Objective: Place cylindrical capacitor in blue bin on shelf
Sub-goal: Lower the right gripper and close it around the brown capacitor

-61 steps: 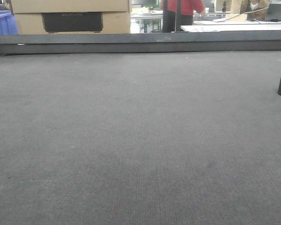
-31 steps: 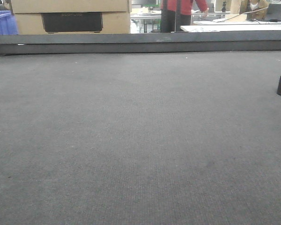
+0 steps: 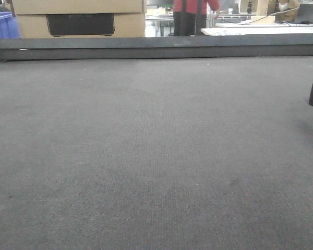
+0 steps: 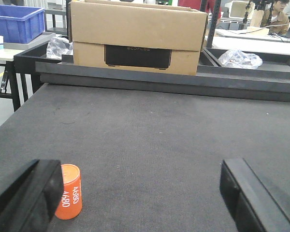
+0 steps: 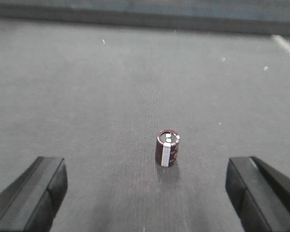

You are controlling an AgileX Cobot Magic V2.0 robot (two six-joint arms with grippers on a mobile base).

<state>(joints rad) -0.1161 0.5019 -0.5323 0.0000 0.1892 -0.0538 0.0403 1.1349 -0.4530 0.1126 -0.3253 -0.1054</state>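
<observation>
Right wrist-mounted view puts the cylindrical capacitor (image 5: 167, 148) on the dark grey table (image 5: 87, 96), ahead of the right tool (image 5: 145, 182) and in the gap between its two black fingers (image 5: 43, 186). It sits slightly toward the finger on the picture's right and well apart from both. The right tool is spread wide and grasps nothing. The capacitor stands upright with its long axis vertical. Its silvery top faces up, and a pale stripe runs down the side toward the camera. From the exterior front-facing camera it shows as a small dark stub at the far right edge of the table, partly cut by the frame.

Over on the left wrist camera, the left tool (image 4: 137, 189) is likewise released and wide. An upright orange cylinder (image 4: 69, 192) printed with white digits stands just beside the finger on the picture's left; whether they touch cannot be told. Beyond the table's far rail sits a cardboard box (image 4: 137, 36), with a blue crate (image 4: 17, 21) at far left.
</observation>
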